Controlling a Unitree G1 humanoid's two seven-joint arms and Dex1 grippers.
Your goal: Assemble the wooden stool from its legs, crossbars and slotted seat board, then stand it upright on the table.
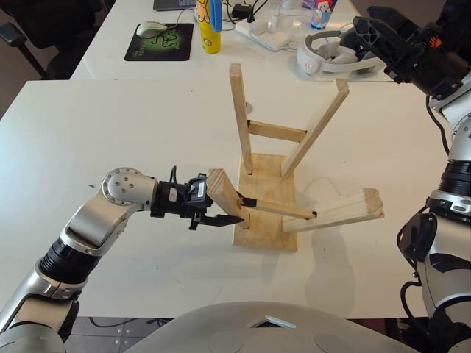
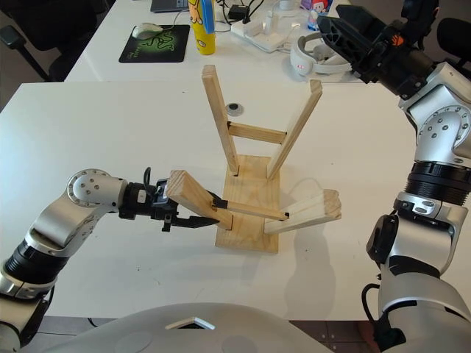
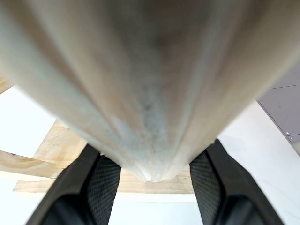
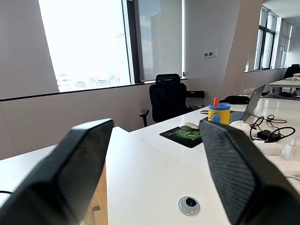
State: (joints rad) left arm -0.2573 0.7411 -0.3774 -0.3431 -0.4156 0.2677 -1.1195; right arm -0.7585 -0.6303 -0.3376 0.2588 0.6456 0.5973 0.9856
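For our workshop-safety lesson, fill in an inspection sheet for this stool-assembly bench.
Surface: white table with a cable grommet.
Job's things: seat board flat on the table; one leg pair with crossbar standing in it; second leg pair tilted across its near end.
Clutter: mouse pad, yellow bottle and headset on the desk behind.
Hands: left hand shut on a tilted leg; right hand open, raised, empty.
Cables: cables loose on the desk behind.
Surroundings: office chair, windows.

Bright, even overhead light, with soft faint shadows beside the stool point(image 1: 268, 184) on the white table point(image 1: 88, 147). Window point(image 4: 84, 42) blown out white, daylight glare.
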